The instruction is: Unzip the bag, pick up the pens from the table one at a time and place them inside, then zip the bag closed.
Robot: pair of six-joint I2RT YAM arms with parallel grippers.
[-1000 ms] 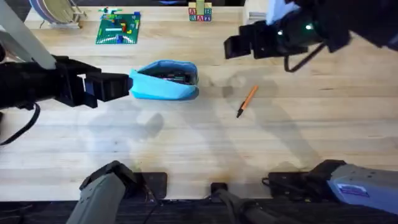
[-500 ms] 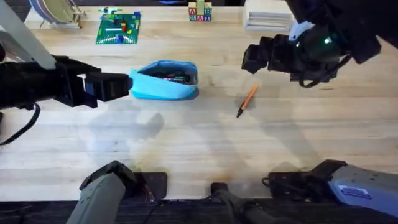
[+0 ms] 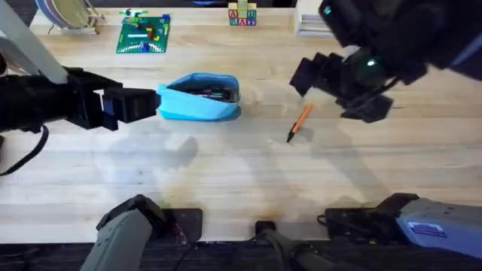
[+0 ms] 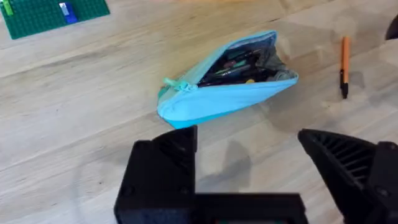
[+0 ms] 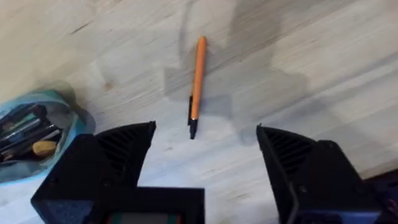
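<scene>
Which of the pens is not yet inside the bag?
The orange pen with the black tip: it lies alone on the table, apart from the open blue bag, below the open right claw. The others are dark shapes inside the bag.

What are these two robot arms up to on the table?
They are filling a pencil pouch with pens. The light-blue bag lies unzipped on the wooden table, with several pens inside. The left gripper sits open beside the bag's end, not gripping it. The right gripper hangs open above the one orange pen left on the table, apparently about to pick it up. Neither holds anything.
</scene>
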